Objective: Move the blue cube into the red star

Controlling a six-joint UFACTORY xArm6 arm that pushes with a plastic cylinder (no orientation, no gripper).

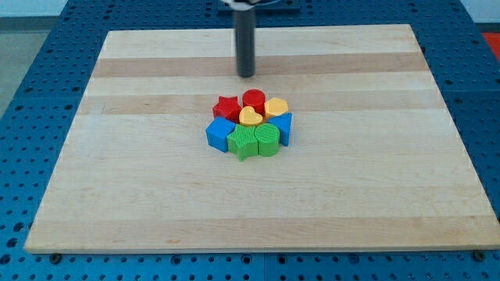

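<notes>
The blue cube (219, 133) sits at the left end of a tight cluster near the board's middle. The red star (226, 107) lies just above it and touches it. My tip (246, 75) is above the cluster toward the view's top, a short gap above the red cylinder (252, 99), touching no block. The rod stands upright.
The cluster also holds a yellow heart (250, 117), a yellow block (276, 108), a green star (243, 143), a green cylinder (267, 139) and a blue block (285, 126) at the right. The wooden board (117, 195) lies on a blue perforated table.
</notes>
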